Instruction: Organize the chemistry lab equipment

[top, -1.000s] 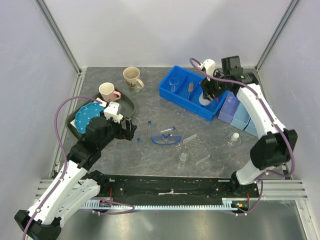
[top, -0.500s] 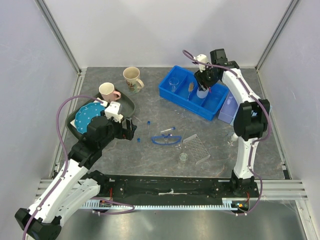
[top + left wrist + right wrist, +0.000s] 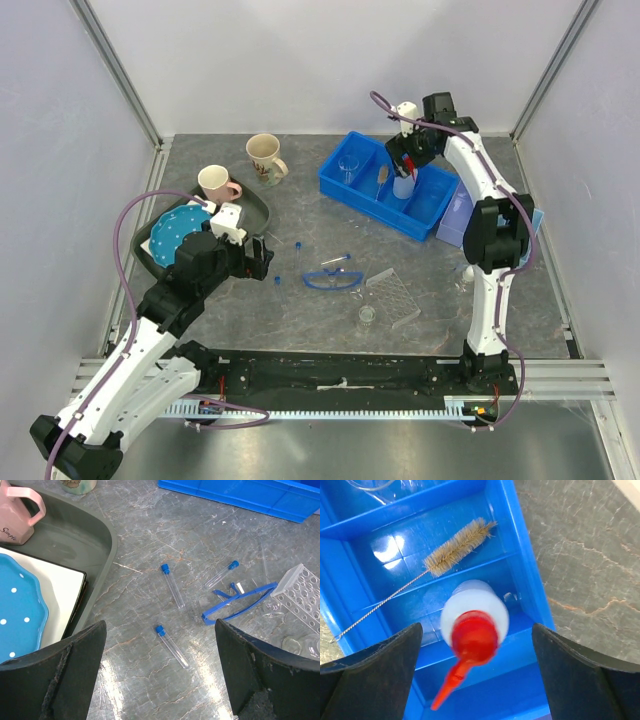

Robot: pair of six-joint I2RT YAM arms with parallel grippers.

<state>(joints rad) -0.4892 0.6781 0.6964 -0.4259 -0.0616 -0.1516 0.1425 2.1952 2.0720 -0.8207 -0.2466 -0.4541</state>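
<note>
While my right arm point(image 3: 490, 215) stands tall, reaching far over the blue bin point(image 3: 370, 212) with its wrist tipped down, my right gripper point(image 3: 404, 163) gapes wide and grips nothing. The white squeeze bottle point(image 3: 475, 614) stands upright between my fingers, one compartment from the thin brush point(image 3: 455, 552). My left arm point(image 3: 150, 320) crouches low, my left gripper point(image 3: 262, 258) wide open and empty above the blue-capped tubes point(image 3: 172, 586) on the table point(image 3: 300, 310).

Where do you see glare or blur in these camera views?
Left wrist: glare streaks on the grey table near the bottom; fingers of the left end effector dark and soft. Right wrist: white reflections on the blue bin floor; the brush is sharp. Top external: even light, faint shadows, no obvious blur.
</note>
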